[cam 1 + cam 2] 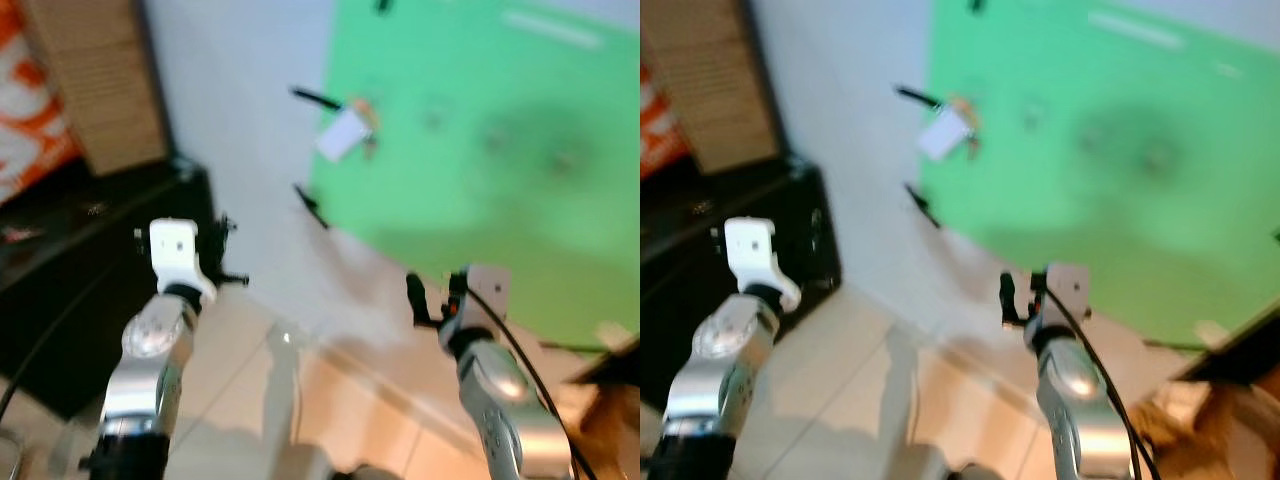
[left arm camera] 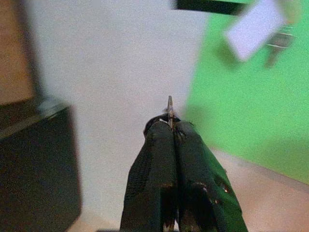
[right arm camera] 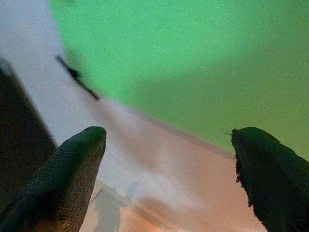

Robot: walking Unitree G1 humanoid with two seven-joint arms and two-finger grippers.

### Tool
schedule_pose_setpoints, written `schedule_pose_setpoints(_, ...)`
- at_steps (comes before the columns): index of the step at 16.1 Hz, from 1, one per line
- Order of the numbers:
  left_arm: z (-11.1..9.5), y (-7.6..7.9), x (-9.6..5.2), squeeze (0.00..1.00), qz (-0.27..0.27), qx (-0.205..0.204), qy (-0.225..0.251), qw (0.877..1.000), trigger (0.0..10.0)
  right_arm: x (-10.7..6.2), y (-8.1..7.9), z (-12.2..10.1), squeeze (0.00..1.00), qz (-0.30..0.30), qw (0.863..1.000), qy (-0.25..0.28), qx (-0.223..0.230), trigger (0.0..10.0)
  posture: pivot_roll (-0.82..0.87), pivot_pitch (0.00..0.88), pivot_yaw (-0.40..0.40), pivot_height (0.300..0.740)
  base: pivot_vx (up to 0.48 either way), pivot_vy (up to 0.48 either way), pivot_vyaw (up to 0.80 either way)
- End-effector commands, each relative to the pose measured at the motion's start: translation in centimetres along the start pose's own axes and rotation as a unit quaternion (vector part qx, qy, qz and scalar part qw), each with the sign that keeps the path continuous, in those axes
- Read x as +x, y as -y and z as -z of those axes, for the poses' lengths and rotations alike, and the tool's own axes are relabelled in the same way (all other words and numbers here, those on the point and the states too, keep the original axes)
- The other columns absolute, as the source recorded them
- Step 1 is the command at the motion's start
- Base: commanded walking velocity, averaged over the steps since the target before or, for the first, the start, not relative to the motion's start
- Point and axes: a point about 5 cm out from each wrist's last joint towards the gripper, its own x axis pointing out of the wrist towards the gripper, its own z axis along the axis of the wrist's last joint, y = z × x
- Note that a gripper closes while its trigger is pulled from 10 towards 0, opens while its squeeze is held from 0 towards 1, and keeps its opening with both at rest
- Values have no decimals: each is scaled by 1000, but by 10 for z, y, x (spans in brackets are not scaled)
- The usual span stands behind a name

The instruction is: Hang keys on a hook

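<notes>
Already the keys (image 1: 352, 131) hang on a thin black hook (image 1: 316, 98) that juts from the wall at the edge of a flat green panel (image 1: 500, 150); a pale rectangular tag and a darker key dangle from it, blurred. They are up and ahead of the left hand (image 2: 170, 126), well apart from it. That hand's two long black fingers, with a finely ribbed texture, are pressed together, a thin metal sliver standing up between their tips; what it is cannot be told. A second black hook (image 1: 310, 205) sits lower on the wall, nearer the left hand. The right hand (image 3: 169, 140) is spread wide and grips nothing, facing the green panel and the pale tiled floor (image 1: 250, 370). Beside the left arm stands a dark boxy cabinet (image 1: 70, 270).
</notes>
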Motion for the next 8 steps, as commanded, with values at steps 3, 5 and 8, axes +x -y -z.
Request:
schedule_pose_setpoints(3,-9,8,8,0,7,26,25,999,10000,0,14,-9,1000,46,997,31,-47,10000,-16,0,-17,740,0,0,-800)
schedule_pose_setpoints(5,-28,-2,16,0,6,59,63,996,10000,-2,17,-15,1000,57,997,41,-45,10000,-23,0,2,740,0,0,-800)
schedule_pose_setpoints(8,-52,-15,27,0,22,102,103,989,10000,-4,26,-26,1000,118,990,65,-32,10000,-32,0,46,740,0,0,-788)
